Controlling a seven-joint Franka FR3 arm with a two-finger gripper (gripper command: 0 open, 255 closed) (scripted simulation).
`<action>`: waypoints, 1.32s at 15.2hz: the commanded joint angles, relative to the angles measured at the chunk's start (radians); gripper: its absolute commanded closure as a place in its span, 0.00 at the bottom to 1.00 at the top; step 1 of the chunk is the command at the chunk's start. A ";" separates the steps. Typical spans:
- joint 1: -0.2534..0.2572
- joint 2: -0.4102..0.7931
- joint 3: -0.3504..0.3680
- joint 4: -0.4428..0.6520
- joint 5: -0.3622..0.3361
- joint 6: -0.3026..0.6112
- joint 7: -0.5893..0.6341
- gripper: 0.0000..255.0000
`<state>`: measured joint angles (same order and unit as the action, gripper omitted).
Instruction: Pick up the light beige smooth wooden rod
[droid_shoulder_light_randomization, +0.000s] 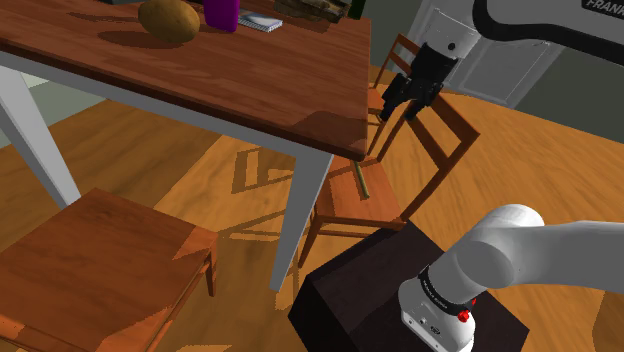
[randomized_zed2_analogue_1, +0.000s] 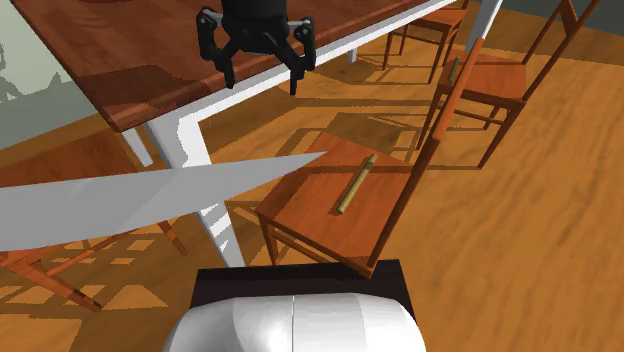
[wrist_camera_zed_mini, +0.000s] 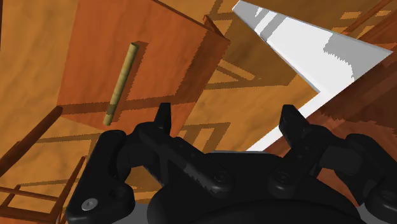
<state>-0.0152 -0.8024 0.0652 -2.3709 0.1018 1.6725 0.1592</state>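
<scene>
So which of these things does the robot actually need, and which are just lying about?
Needed: tan rod, lying on the chair seat; open gripper, apart from it.
Lying about: brown lump, purple container, notepad, all on the table.

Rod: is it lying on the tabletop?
No, the rod lies flat on the chair seat.

Legible marking: partial lettering "FRAN", cut off by the frame edge, on the white arm link (droid_shoulder_light_randomization: 560, 25). Nothing else readable.

Tan rod (randomized_zed2_analogue_1: 355, 185) on chair seat (randomized_zed2_analogue_1: 308, 215)
</scene>
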 joint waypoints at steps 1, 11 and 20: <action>0.000 0.000 0.000 0.000 0.000 0.000 0.000 0.00; -0.089 0.173 -0.002 -0.163 -0.066 0.323 0.046 0.00; -0.184 0.429 -0.011 -0.211 -0.150 0.618 0.117 0.00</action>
<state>-0.1871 -0.3921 0.0581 -2.5664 -0.0370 2.2560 0.2697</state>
